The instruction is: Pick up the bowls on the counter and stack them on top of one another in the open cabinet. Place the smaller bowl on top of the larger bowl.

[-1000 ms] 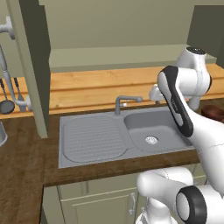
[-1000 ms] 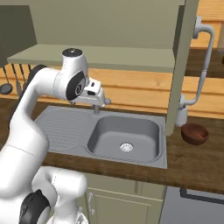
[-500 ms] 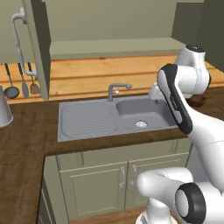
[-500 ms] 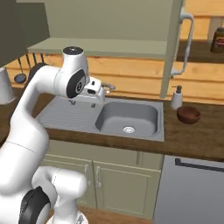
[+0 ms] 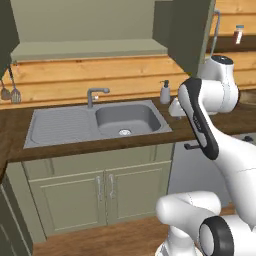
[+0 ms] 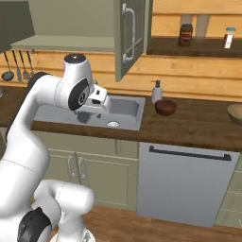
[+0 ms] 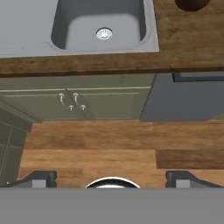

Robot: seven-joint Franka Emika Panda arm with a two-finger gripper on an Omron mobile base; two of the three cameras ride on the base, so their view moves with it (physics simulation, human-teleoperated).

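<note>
The gripper (image 7: 111,177) hangs with its jaws spread wide and nothing between them, its 2 dark fingertips (image 7: 38,178) standing far apart at the bottom of the hand view, which looks down past the table edge to the wooden floor (image 7: 109,144). In the right base view the hand sits at the front edge of the grey steel sink (image 6: 120,109), out in front of the table.

The smaller bowl (image 6: 166,107), dark reddish-brown, rests on the dark wood table (image 6: 198,124) just right of the sink, close beside a soap dispenser (image 6: 156,91); a sliver of it also shows at the top of the hand view (image 7: 192,4). The larger bowl (image 6: 235,113), light tan, sits further right on the same table at the picture's edge (well apart from the smaller one).

The olive-green cabinet (image 6: 71,23) stands open above the sink, its door (image 6: 132,38) swung out with the grey bar handle (image 6: 128,33) facing the camera; its pale shelf (image 5: 87,49) is bare. 2 small jars (image 6: 186,34) stand on a wooden ledge to the right, and a dishwasher (image 6: 186,182) sits under the table below the bowls
</note>
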